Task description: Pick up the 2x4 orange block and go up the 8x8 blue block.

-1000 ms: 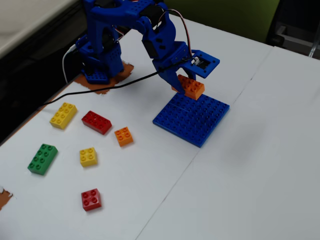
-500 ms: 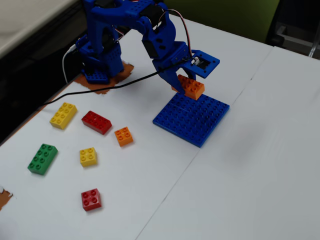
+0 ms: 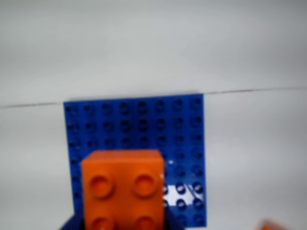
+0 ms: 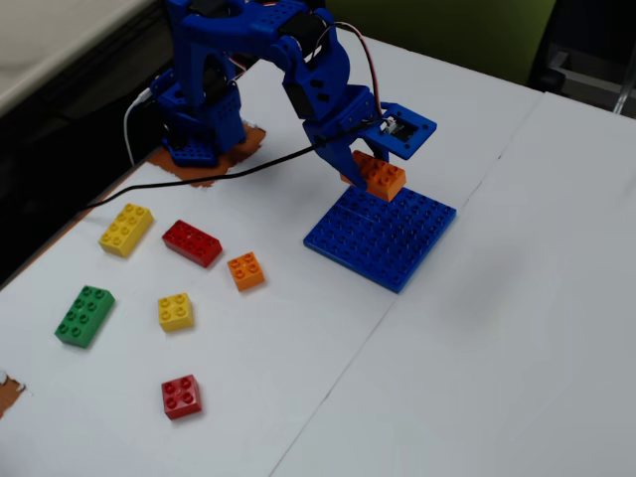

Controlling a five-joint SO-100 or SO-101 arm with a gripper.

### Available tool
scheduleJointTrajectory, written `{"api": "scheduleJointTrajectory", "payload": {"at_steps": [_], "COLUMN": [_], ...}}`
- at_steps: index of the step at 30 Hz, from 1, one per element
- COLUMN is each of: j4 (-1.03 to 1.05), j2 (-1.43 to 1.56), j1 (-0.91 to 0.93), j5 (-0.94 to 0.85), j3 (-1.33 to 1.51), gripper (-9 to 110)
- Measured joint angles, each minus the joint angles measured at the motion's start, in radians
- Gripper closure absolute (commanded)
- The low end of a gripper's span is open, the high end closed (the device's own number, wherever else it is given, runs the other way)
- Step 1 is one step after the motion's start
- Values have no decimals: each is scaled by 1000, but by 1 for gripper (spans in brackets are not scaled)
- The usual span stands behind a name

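The 2x4 orange block (image 4: pixel 381 177) is held in my gripper (image 4: pixel 362 169), just above the back edge of the 8x8 blue block (image 4: pixel 382 235). In the wrist view the orange block (image 3: pixel 123 189) fills the lower middle, only its front studs showing, with the blue plate (image 3: pixel 139 124) spread out behind and below it. The blue jaws show only as slivers on either side of the brick at the bottom edge. The brick does not touch the plate.
Loose bricks lie left of the plate in the fixed view: a small square orange one (image 4: pixel 245 270), a red 2x4 (image 4: pixel 193 242), a yellow 2x4 (image 4: pixel 126 229), a green 2x4 (image 4: pixel 84 315), a small yellow (image 4: pixel 176 311) and a small red (image 4: pixel 181 397). The arm base (image 4: pixel 204 109) stands at the back left.
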Motion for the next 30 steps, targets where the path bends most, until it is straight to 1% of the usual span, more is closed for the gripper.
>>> {"api": "scheduleJointTrajectory", "payload": {"at_steps": [30], "j4": [20], "j2": [-2], "j1": [-2], "j5": [0], "j3": [0], "gripper": [101]}}
